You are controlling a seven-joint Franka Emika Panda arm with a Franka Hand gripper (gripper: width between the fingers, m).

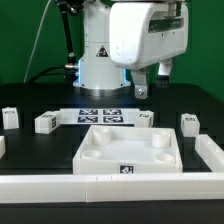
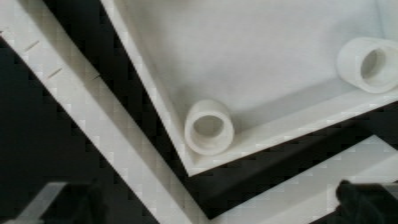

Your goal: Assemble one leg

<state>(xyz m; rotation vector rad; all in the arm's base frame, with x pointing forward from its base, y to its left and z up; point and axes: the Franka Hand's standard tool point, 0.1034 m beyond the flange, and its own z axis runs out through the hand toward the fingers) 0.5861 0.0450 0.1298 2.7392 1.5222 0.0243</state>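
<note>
In the exterior view, the arm (image 1: 130,40) is being shown in the upper middle of the frame. The gripper (image 1: 140,90) is being held in the air just under the white wrist body. From this view it can be told that the claw is released. In the lower middle of the frame, the white tabletop (image 1: 125,148) is lying flat on the black table (image 1: 40,148). The leg (image 1: 147,118) is resting on the table just behind the far edge of the tabletop, a little to the exterior view's right of centre. It is below the gripper and apart from it. Three other legs (image 1: 45,122) are being seen on the table, two at the exterior view's left and one at the exterior view's right. The marker board (image 1: 100,113) is lying in the middle, behind the tabletop. A white rail (image 1: 110,185) is running along the lower edge of the frame.

In the wrist view, a corner of the tabletop is being looked at from above, with two round sockets (image 2: 210,128) showing. The rail is running beside the tabletop's edge, with a strip of black table between them. Two dark, blurred fingers (image 2: 365,200) are being seen well apart, so the claw is standing released.
</note>
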